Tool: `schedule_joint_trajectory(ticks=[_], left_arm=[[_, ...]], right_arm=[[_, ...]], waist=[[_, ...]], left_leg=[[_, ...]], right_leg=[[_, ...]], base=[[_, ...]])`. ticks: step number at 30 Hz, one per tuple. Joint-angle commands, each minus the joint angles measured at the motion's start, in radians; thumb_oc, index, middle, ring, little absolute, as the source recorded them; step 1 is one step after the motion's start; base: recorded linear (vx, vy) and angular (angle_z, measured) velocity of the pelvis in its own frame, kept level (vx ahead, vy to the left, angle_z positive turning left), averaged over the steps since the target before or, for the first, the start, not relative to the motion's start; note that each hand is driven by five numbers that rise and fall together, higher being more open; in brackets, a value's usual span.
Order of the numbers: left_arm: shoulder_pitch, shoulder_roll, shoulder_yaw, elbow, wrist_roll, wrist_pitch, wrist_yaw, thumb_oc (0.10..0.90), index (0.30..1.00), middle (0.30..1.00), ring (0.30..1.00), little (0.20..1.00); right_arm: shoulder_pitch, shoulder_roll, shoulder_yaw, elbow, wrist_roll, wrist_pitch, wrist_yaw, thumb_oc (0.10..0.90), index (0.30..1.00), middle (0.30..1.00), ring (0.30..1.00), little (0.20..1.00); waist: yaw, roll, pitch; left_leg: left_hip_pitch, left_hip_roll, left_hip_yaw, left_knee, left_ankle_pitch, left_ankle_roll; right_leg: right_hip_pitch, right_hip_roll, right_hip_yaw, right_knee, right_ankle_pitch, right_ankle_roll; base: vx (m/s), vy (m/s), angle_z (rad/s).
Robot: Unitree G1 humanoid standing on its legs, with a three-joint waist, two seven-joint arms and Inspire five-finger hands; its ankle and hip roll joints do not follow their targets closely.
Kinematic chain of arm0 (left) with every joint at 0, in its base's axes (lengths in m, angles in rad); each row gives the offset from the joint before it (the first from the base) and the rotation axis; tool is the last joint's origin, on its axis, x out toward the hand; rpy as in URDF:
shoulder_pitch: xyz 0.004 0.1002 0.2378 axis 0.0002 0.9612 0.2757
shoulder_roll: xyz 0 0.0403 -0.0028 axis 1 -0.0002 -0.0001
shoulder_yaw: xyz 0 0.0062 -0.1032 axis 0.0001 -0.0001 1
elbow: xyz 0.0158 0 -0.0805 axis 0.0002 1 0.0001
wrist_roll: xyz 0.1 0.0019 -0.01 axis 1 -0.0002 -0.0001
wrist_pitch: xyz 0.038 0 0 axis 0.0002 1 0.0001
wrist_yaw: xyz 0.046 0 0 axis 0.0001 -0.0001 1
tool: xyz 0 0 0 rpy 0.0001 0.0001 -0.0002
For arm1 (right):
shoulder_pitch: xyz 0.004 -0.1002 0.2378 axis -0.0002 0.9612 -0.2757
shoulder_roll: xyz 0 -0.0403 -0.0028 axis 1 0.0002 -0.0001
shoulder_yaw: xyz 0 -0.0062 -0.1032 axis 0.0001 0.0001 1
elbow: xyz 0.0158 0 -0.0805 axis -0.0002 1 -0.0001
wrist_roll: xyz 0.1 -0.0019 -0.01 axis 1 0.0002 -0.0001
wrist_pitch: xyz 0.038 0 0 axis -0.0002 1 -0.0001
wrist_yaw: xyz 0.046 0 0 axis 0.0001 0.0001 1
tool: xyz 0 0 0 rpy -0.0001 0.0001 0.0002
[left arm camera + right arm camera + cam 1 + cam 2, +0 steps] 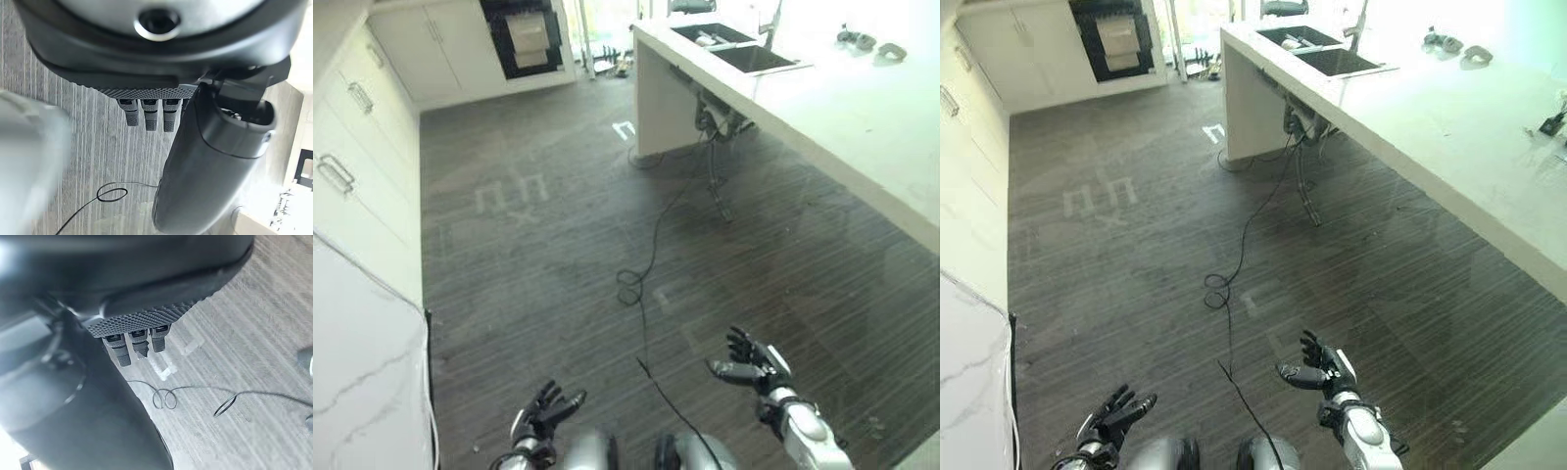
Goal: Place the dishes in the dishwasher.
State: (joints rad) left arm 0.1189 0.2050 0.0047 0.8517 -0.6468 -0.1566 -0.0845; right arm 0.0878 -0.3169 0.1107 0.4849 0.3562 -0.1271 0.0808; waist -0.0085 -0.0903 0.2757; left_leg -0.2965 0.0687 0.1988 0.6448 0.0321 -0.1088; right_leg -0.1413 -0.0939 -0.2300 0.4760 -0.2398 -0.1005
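A: State of the hands?

B: Left hand (544, 411) is low over the dark floor (548, 264), fingers (149, 115) spread and relaxed, empty. Right hand (752, 364) is raised slightly higher, fingers (138, 345) spread, thumb apart, also empty.

A: Location of the dishes?

B: Items (713, 39) lie in the sink (736, 49) at the far end of the white bench (842, 117); whether they are dishes cannot be told. Small dark objects (1457, 47) rest on the bench to the right of the sink.

A: Other fixtures?

B: White cabinets (367, 147) line the floor's left edge. A dark appliance (521, 37) stands at the far wall.
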Motion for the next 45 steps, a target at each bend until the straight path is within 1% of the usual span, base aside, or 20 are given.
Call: schedule_joint_trajectory(ticks=[1, 6, 11, 15, 16, 18, 20, 22, 24, 27, 28, 29, 31, 33, 34, 40, 42, 43, 44, 45], left_arm=[[-0.001, 0.005, 0.004, -0.101, -0.02, -0.096, -0.036, 0.8, 0.9, 0.9, 0.9, 0.9], [0.071, 0.001, -0.026, -0.144, -0.009, -0.134, -0.037, 0.8, 0.9, 0.9, 0.9, 0.9], [0.086, 0.0, -0.009, -0.119, 0.014, -0.115, -0.022, 0.8, 0.9, 0.9, 0.9, 0.9], [0.075, 0.013, 0.013, -0.1, 0.073, -0.077, -0.027, 0.8, 0.9, 0.9, 0.9, 0.9], [0.067, 0.019, 0.009, -0.098, 0.084, -0.064, -0.022, 0.8, 0.9, 0.9, 0.9, 0.9], [0.054, 0.027, 0.0, -0.089, 0.086, -0.048, -0.019, 0.8, 0.9, 0.9, 0.9, 0.9], [0.039, 0.035, -0.01, -0.083, 0.094, -0.036, -0.015, 0.8, 0.9, 0.9, 0.9, 0.9], [0.026, 0.046, -0.026, -0.081, 0.096, -0.028, -0.012, 0.8, 0.9, 0.9, 0.9, 0.9], [0.009, 0.049, -0.045, -0.083, 0.069, -0.019, 0.011, 0.8, 0.9, 0.9, 0.9, 0.9], [0.008, 0.049, -0.045, -0.083, 0.068, -0.019, 0.011, 0.8, 0.9, 0.9, 0.9, 0.9], [-0.01, 0.055, -0.018, -0.099, 0.085, 0.007, -0.008, 0.8, 0.9, 0.9, 0.9, 0.9], [-0.005, 0.058, -0.013, -0.106, 0.086, 0.011, -0.012, 0.8, 0.9, 0.9, 0.9, 0.9], [0.007, 0.064, -0.006, -0.105, 0.083, 0.007, -0.031, 0.8, 0.9, 0.9, 0.9, 0.9], [0.017, 0.062, -0.013, -0.099, 0.09, -0.01, -0.044, 0.8, 0.9, 0.9, 0.9, 0.9], [0.019, 0.063, -0.016, -0.096, 0.096, -0.011, -0.051, 0.8, 0.9, 0.9, 0.9, 0.9], [0.036, 0.036, -0.005, -0.085, 0.101, 0.002, -0.072, 0.8, 0.9, 0.9, 0.9, 0.9], [0.04, 0.025, -0.008, -0.081, 0.108, -0.004, -0.071, 0.8, 0.9, 0.9, 0.9, 0.9], [0.042, 0.017, -0.01, -0.081, 0.105, -0.009, -0.066, 0.8, 0.9, 0.9, 0.9, 0.9], [0.042, 0.008, -0.018, -0.094, 0.093, -0.023, -0.065, 0.8, 0.9, 0.9, 0.9, 0.9], [0.046, 0.004, -0.024, -0.101, 0.101, -0.036, -0.068, 0.8, 0.9, 0.9, 0.9, 0.9]], right_arm=[[0.014, -0.039, -0.036, -0.068, -0.005, -0.086, 0.021, 0.8, 0.9, 0.9, 0.9, 0.9], [0.066, -0.069, -0.058, -0.148, 0.014, -0.077, 0.052, 0.8, 0.9, 0.9, 0.9, 0.9], [0.089, -0.069, -0.053, -0.155, 0.021, -0.066, 0.07, 0.8, 0.9, 0.9, 0.9, 0.9], [0.096, -0.029, -0.047, -0.148, 0.007, -0.049, 0.06, 0.8, 0.9, 0.9, 0.9, 0.9], [0.089, -0.019, -0.046, -0.148, 0.006, -0.043, 0.047, 0.8, 0.9, 0.9, 0.9, 0.9], [0.076, -0.004, -0.043, -0.146, 0.007, -0.037, 0.034, 0.8, 0.9, 0.9, 0.9, 0.9], [0.076, 0.006, -0.039, -0.156, 0.007, -0.034, 0.022, 0.8, 0.9, 0.9, 0.9, 0.9], [0.077, 0.008, -0.022, -0.161, 0.012, -0.039, 0.0, 0.8, 0.9, 0.9, 0.9, 0.9], [0.056, 0.002, 0.0, -0.138, 0.025, -0.049, -0.013, 0.8, 0.9, 0.9, 0.9, 0.9], [0.055, 0.001, 0.0, -0.138, 0.025, -0.049, -0.013, 0.8, 0.9, 0.9, 0.9, 0.9], [0.098, -0.019, -0.027, -0.154, 0.022, -0.071, 0.018, 0.8, 0.9, 0.9, 0.9, 0.9], [0.107, -0.022, -0.033, -0.155, 0.028, -0.078, 0.026, 0.8, 0.9, 0.9, 0.9, 0.9], [0.127, -0.027, -0.046, -0.148, 0.03, -0.102, 0.049, 0.8, 0.9, 0.9, 0.9, 0.9], [0.125, -0.024, -0.042, -0.143, -0.001, -0.123, 0.046, 0.8, 0.9, 0.9, 0.9, 0.9], [0.124, -0.023, -0.04, -0.141, -0.01, -0.128, 0.039, 0.8, 0.9, 0.9, 0.9, 0.9], [0.091, -0.054, -0.017, -0.199, -0.019, -0.079, 0.002, 0.8, 0.9, 0.9, 0.9, 0.9], [0.084, -0.064, -0.017, -0.205, -0.027, -0.072, 0.001, 0.8, 0.9, 0.9, 0.9, 0.9], [0.08, -0.073, -0.018, -0.209, -0.029, -0.061, 0.004, 0.8, 0.9, 0.9, 0.9, 0.9], [0.074, -0.089, -0.019, -0.217, -0.031, -0.053, 0.018, 0.8, 0.9, 0.9, 0.9, 0.9], [0.078, -0.1, -0.021, -0.222, -0.033, -0.056, 0.027, 0.8, 0.9, 0.9, 0.9, 0.9]], waist=[[-0.003, 0.029, -0.014], [0.035, 0.124, -0.012], [0.034, 0.114, -0.04], [0.061, 0.078, -0.103], [0.057, 0.071, -0.117], [0.033, 0.074, -0.131], [0.013, 0.1, -0.13], [-0.001, 0.108, -0.114], [-0.014, 0.11, -0.093], [-0.016, 0.111, -0.09], [-0.05, 0.084, -0.059], [-0.069, 0.076, -0.05], [-0.107, 0.053, -0.035], [-0.121, 0.059, -0.03], [-0.12, 0.047, -0.034], [-0.118, 0.048, -0.093], [-0.123, 0.059, -0.114], [-0.122, 0.066, -0.119], [-0.121, 0.05, -0.127], [-0.112, 0.042, -0.125]], left_leg=[[0.104, 0.027, 0.109, -0.298, -0.02, 0.042], [-0.054, 0.131, 0.006, -0.345, 0.089, -0.028], [-0.017, 0.123, 0.05, -0.345, 0.007, 0.005], [0.008, 0.064, 0.071, -0.345, -0.092, 0.077], [0.019, 0.051, 0.069, -0.345, -0.109, 0.094], [0.06, 0.026, 0.051, -0.345, -0.152, 0.126], [0.096, 0.014, 0.027, -0.345, -0.185, 0.153], [0.13, -0.014, 0.005, -0.345, -0.218, 0.177], [0.152, -0.035, -0.018, -0.345, -0.223, 0.178], [0.155, -0.036, -0.022, -0.345, -0.223, 0.177], [0.216, -0.079, -0.053, -0.345, -0.253, 0.156], [0.231, -0.09, -0.066, -0.345, -0.263, 0.154], [0.286, -0.135, -0.101, -0.345, -0.308, 0.159], [0.322, -0.149, -0.129, -0.345, -0.339, 0.172], [0.334, -0.164, -0.139, -0.345, -0.353, 0.176], [0.459, -0.172, -0.169, -0.345, -0.407, 0.156], [0.513, -0.14, -0.138, -0.345, -0.344, 0.119], [0.566, -0.108, -0.109, -0.345, -0.24, 0.08], [0.528, -0.089, -0.083, -0.17, -0.066, 0.016], [0.449, -0.092, -0.084, -0.054, -0.019, -0.001]], right_leg=[[0.168, 0.014, 0.018, -0.176, -0.013, 0.113], [0.249, 0.098, 0.029, -0.176, -0.081, 0.109], [0.317, 0.061, 0.04, -0.176, -0.125, 0.127], [0.402, 0.006, 0.046, -0.176, -0.138, 0.187], [0.419, -0.005, 0.037, -0.176, -0.09, 0.209], [0.418, -0.017, 0.008, -0.145, 0.121, 0.264], [0.261, -0.052, 0.02, 0.166, 0.25, 0.287], [0.115, -0.087, 0.027, 0.388, 0.28, 0.274], [0.04, -0.048, 0.0, 0.315, 0.217, 0.231], [0.044, -0.044, -0.004, 0.303, 0.213, 0.23], [-0.017, -0.007, -0.061, -0.13, 0.194, 0.217], [-0.039, -0.019, -0.058, -0.176, 0.223, 0.228], [-0.184, -0.084, 0.021, -0.176, 0.276, 0.265], [-0.233, -0.09, 0.038, -0.176, 0.306, 0.265], [-0.246, -0.091, 0.047, -0.176, 0.265, 0.268], [-0.159, -0.058, 0.03, -0.176, 0.273, 0.232], [-0.136, -0.045, 0.011, -0.176, 0.242, 0.204], [-0.111, -0.031, 0.006, -0.176, 0.217, 0.185], [-0.073, -0.032, 0.013, -0.176, 0.176, 0.151], [-0.047, -0.032, 0.021, -0.176, 0.158, 0.138]], base=[[0.35, 0.146, 0.02], [0.33, 0.181, 0.07], [0.34, 0.215, -0.27], [0.39, 0.267, -0.17], [0.27, 0.244, 0.01], [0.24, 0.276, 0.04], [0.15, 0.289, 0.28], [0.16, 0.219, 0.47], [0.17, 0.044, 0.34], [0.17, -0.093, 0.42], [0.53, -0.313, 0.74], [0.64, -0.374, 0.45], [0.48, -0.249, 0.34], [0.47, -0.213, 0.49], [0.41, -0.216, 0.45], [0.42, -0.227, 0.17], [0.36, -0.167, 0.2], [0.42, -0.264, 0.11], [0.44, -0.296, -0.07], [0.36, -0.276, -0.16]])
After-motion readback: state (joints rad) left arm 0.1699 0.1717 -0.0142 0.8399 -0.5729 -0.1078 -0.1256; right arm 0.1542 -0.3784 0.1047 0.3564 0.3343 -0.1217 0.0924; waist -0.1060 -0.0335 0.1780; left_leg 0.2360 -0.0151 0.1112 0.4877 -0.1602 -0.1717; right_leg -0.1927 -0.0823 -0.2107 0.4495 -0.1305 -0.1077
